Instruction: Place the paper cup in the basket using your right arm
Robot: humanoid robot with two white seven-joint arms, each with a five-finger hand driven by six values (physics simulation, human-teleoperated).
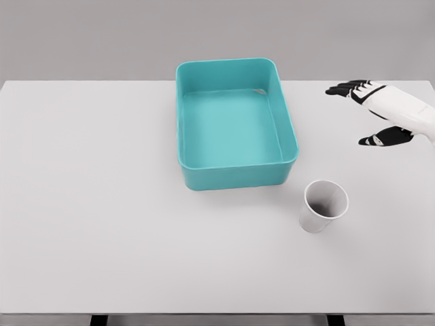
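A white paper cup (323,206) stands upright on the table, just right of and nearer than the basket's front right corner. The teal rectangular basket (238,175) sits at the table's centre with nothing inside. My right hand (360,112) comes in from the right edge, above and to the right of the cup and well apart from it. Its fingers are spread, with the thumb (380,138) held below them, and it holds nothing. The left arm is out of view.
The white table (102,204) stretches across the whole view, with its front edge near the bottom. A plain grey wall lies behind it.
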